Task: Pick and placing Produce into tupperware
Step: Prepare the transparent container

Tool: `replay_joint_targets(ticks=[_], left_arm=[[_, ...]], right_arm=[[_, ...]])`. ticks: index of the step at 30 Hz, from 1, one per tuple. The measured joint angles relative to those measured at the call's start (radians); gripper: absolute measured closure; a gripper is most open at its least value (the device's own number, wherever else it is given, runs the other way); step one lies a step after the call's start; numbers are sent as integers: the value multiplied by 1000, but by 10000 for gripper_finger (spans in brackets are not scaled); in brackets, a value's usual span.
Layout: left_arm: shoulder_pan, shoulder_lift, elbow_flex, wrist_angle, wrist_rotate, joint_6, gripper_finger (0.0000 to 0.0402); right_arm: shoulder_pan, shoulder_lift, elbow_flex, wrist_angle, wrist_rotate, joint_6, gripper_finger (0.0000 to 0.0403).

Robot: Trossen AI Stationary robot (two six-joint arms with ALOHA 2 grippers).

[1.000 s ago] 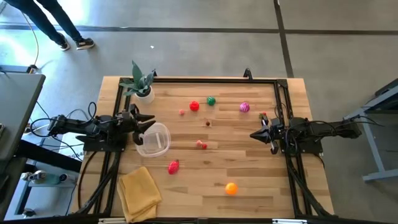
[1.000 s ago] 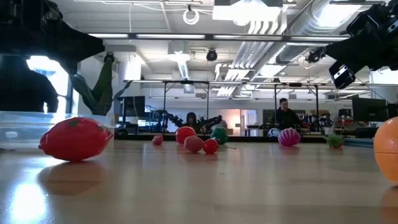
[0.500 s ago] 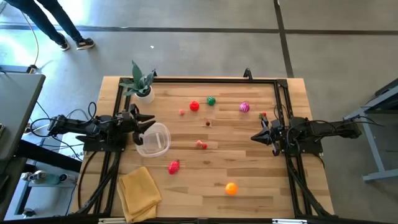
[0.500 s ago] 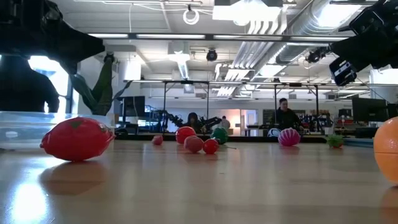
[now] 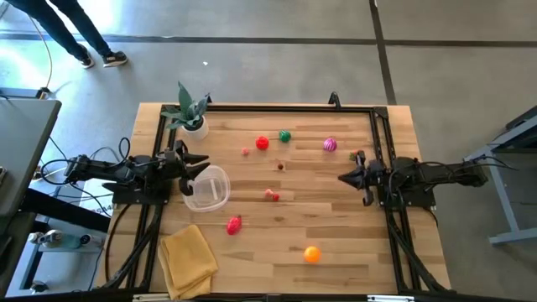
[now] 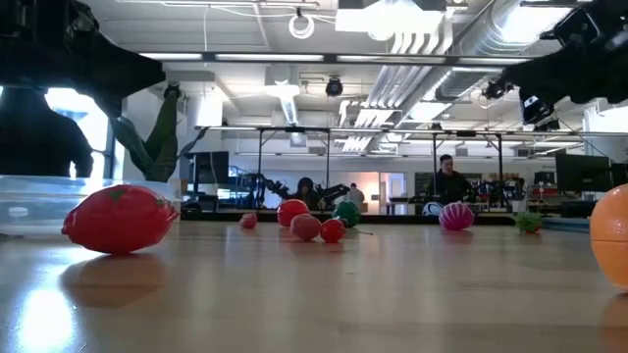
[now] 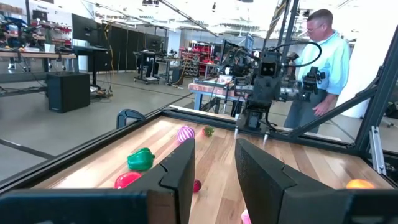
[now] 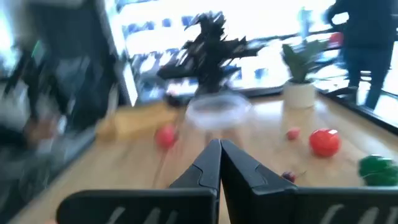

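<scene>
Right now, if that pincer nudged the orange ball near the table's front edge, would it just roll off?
Probably it would roll: the orange ball looks round and sits alone on the smooth wooden table, with nothing beside it to stop it. It likely weighs little, being a small toy. The black rail along the table's front edge might catch it.
</scene>
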Motion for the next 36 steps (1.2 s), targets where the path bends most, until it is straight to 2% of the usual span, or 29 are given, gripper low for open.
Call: replay_joint_targets(ticks=[3,7,11,14,29,33,36], left_arm=[[0,0,0,6,0,-17,295],[0,0,0,10,0,-109,295],[0,0,0,10,0,-180,295],[0,0,0,8,0,-210,295],[0,0,0,27,0,-243,295],[0,0,0,44,-5,-250,295],[0,0,0,116,-6,-273,295]], right_arm=[[0,-1,0,81,109,176,402],[0,-1,0,133,250,277,402],[0,0,0,134,311,369,402],[0,0,0,134,349,367,402],[0,0,0,135,271,357,402],[0,0,0,173,239,319,402],[0,0,0,230,191,267,402]])
